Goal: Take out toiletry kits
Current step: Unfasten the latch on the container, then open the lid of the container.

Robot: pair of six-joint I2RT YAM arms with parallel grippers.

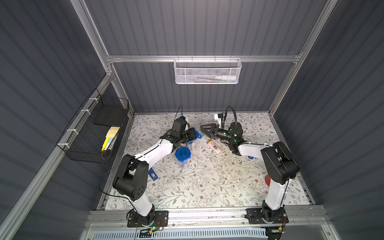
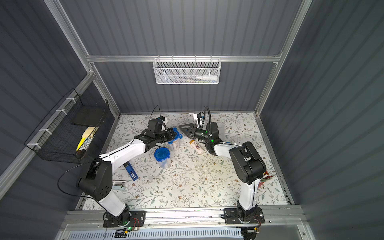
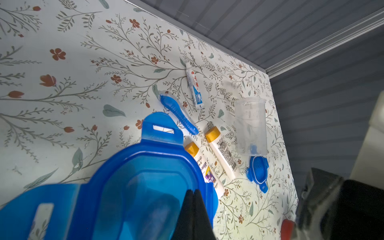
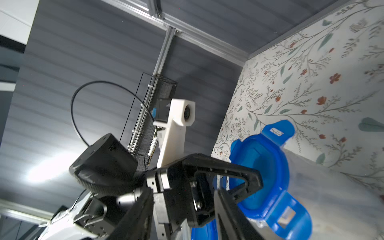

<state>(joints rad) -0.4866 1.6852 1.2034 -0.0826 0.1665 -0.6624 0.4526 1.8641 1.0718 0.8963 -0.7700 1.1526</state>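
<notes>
Kit pieces lie out on floral table [image 3: 62, 104]: toothpaste tube [image 3: 194, 87], toothbrush [image 3: 178, 114], two cream bottles [image 3: 222, 151], near open clear jar [image 3: 250, 126]; left claw [image 3: 193, 194] pinched tight on blue lid [image 3: 135, 176]; right claw [image 1: 204, 128] spread, empty.

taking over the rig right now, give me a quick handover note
Left tool: shut, tips on the blue lid of the far jar.
Right tool: open, empty, beside that jar.
Done: one kit out: toothpaste tube, toothbrush, two cream bottles, beside the emptied jar and its loose lid.
Left: open and empty the far jar, then the near lidded jar.
</notes>
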